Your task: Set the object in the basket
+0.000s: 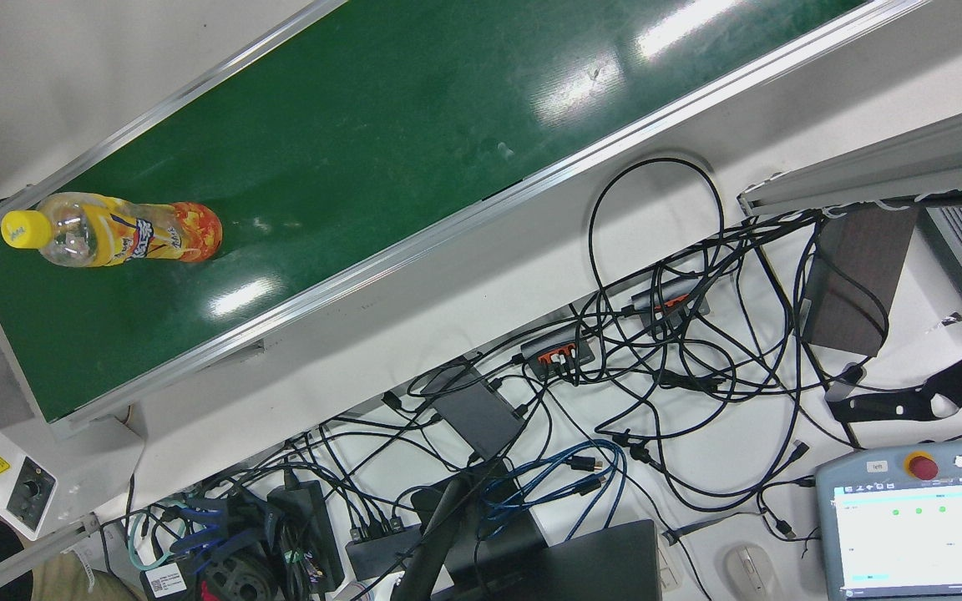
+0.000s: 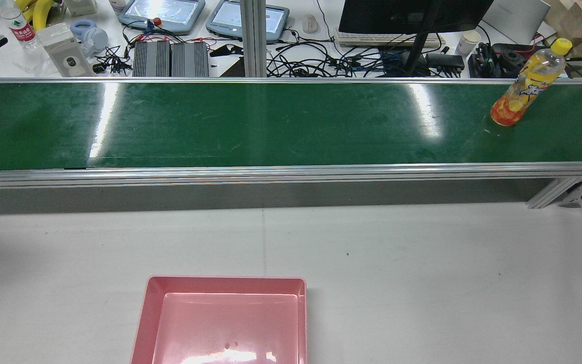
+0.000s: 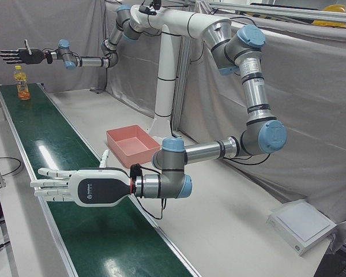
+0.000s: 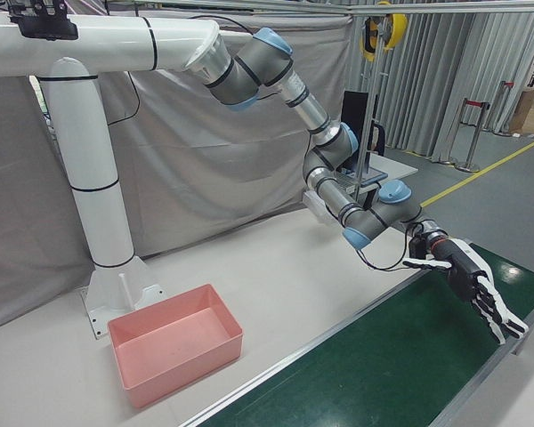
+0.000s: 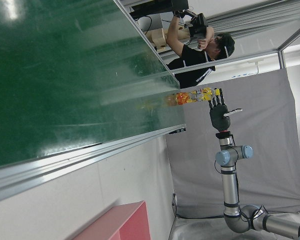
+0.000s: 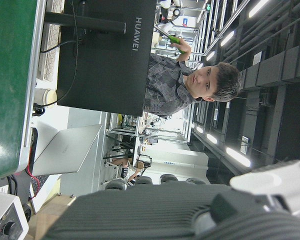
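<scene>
A drink bottle (image 1: 113, 229) with a yellow cap and an orange-yellow label stands upright at the right end of the green conveyor belt (image 2: 271, 121). It also shows in the rear view (image 2: 523, 91), the left-front view (image 3: 22, 83) and the left hand view (image 5: 192, 96). My right hand (image 3: 20, 56) hovers open just above and beside the bottle's top, clear of it; its flat fingers also show as the right hand (image 5: 219, 112) and the right hand (image 4: 467, 285). My left hand (image 3: 75, 187) is open above the belt's other end, holding nothing. The pink basket (image 2: 225, 285) sits empty on the white table.
Behind the belt a desk carries a monitor (image 2: 412, 15), tangled cables (image 1: 656, 359) and teach pendants (image 1: 919, 526). A person (image 5: 195, 60) stands beyond the bottle's end of the belt; another person (image 6: 190, 80) is behind the monitor. The white pedestal (image 4: 107, 222) rises behind the basket.
</scene>
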